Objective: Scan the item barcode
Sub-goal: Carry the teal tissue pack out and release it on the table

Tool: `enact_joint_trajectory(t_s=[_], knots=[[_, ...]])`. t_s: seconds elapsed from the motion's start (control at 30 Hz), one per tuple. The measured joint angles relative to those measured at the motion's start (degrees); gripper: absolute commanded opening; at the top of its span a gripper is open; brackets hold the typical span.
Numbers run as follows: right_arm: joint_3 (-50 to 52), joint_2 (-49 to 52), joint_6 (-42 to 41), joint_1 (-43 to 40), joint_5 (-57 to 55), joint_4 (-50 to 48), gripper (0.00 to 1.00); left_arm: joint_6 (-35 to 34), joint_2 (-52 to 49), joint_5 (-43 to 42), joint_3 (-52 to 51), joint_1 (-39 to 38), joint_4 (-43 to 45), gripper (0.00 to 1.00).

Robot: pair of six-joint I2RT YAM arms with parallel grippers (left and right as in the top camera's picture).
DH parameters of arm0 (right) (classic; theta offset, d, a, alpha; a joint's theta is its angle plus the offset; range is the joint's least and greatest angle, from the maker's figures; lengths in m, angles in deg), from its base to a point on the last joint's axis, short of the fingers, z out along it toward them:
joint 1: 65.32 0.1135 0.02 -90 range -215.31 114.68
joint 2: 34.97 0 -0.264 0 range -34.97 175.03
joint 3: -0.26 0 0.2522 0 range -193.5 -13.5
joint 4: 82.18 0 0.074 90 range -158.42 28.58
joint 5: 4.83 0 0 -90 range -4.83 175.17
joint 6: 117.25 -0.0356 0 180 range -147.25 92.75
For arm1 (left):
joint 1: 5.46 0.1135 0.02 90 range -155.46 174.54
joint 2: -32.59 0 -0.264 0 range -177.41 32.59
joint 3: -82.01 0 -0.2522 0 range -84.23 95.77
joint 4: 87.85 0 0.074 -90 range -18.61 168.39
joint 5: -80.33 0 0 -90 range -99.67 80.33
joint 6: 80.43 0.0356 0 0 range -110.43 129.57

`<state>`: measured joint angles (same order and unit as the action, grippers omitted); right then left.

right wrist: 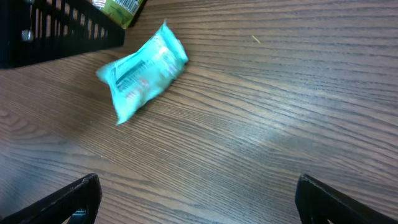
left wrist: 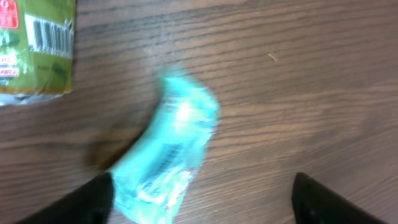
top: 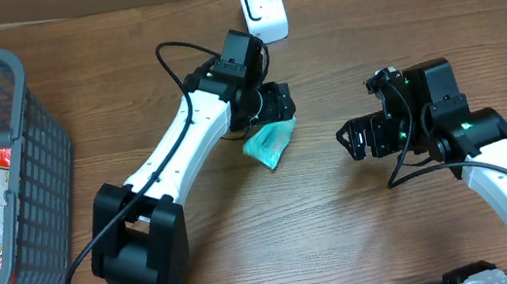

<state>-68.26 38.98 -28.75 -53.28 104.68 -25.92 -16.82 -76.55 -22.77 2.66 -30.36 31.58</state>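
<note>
The item, a teal plastic packet (top: 268,143), is in the air above the wooden table just in front of my left gripper (top: 276,106). In the left wrist view the packet (left wrist: 171,152) is blurred; its lower end is beside the left finger (left wrist: 87,202), and the jaws of the left gripper (left wrist: 202,193) stand wide apart. A white barcode scanner (top: 262,8) stands at the table's back edge. My right gripper (top: 353,141) hovers to the right of the packet (right wrist: 143,70), open and empty (right wrist: 199,190).
A grey mesh basket (top: 36,170) with several wrapped items stands at the far left. A green packet with a barcode (left wrist: 34,46) lies beside the teal one, under the left arm. Bare wood lies between the two grippers.
</note>
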Motion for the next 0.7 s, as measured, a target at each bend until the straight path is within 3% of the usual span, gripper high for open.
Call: enact_joint_trajectory(t_s=[0.2, 0.37, 0.47, 0.7], knots=[[0.0, 0.0, 0.02, -0.02, -0.02, -0.02, 1.0, 3.28, 0.15, -0.04, 11.21, 4.46, -15.69, 0.9], [0.0, 0.0, 0.0, 0.0, -0.02, -0.02, 1.0, 8.37, 5.14, 1.6, 30.08, 15.96, -31.43, 0.96], [0.0, 0.0, 0.0, -0.02, 0.0, -0.02, 1.0, 10.16, 11.45, 3.02, 36.28, 25.64, -37.07, 0.97], [0.0, 0.0, 0.04, 0.0, -0.02, -0.02, 1.0, 12.59, 20.68, 4.55, 38.51, 54.36, -42.95, 0.98]])
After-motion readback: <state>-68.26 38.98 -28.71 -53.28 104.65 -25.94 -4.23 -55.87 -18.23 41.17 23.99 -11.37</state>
